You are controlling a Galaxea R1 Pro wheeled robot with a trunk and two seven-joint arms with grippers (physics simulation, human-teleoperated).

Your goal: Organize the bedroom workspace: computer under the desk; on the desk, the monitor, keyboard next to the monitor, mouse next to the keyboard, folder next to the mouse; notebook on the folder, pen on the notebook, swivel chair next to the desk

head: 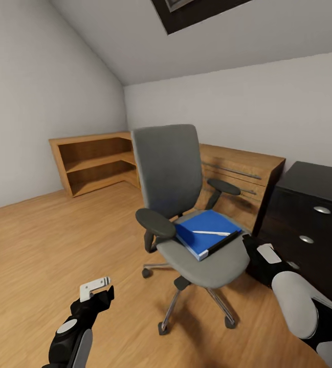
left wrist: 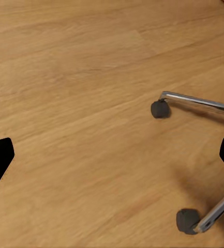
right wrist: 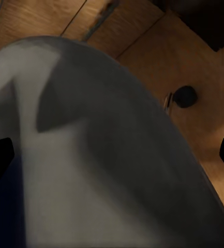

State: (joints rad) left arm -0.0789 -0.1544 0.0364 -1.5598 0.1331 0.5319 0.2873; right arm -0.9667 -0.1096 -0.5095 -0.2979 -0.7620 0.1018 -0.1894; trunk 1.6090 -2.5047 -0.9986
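Behind swivel chair (head: 186,204) — wood drawer chest (head: 242,176), open shelf (head: 94,161)

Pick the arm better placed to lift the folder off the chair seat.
Right. The right claw sits by the seat edge beside the folder; the left claw hangs low over the floor, farther away.

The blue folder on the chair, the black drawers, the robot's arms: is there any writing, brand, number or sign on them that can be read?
None: no readable text in any of the three views.
The blue folder has a plain cover, with only a pen lying on it.
The black drawer unit bears only round silver knobs.
The left gripper and the swivel chair carry no label.
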